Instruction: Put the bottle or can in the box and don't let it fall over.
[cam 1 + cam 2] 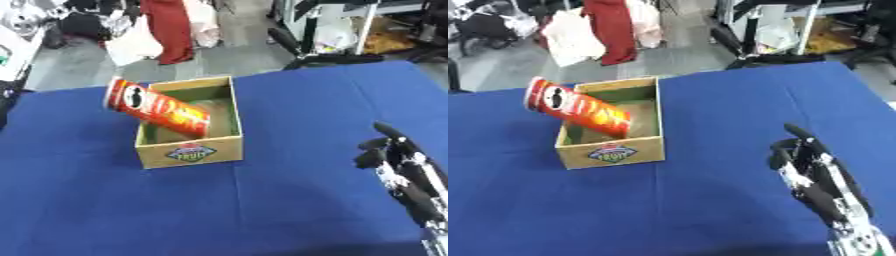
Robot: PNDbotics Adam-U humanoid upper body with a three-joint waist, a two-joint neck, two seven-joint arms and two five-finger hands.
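Can (pixel 157 109) tilted in box (pixel 192 150); right hand (pixel 811 170) apart, fingers relaxed.

right hand (pixel 815 175) lower right, fingers relaxed

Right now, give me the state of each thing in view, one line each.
Can: tilted, lower end inside the box, top leaning out over the left wall; not upright.
Box: open-topped, upright on the blue table.
Right hand: open, holding nothing, apart from the box at lower right.
Left hand: partly in view at upper left.
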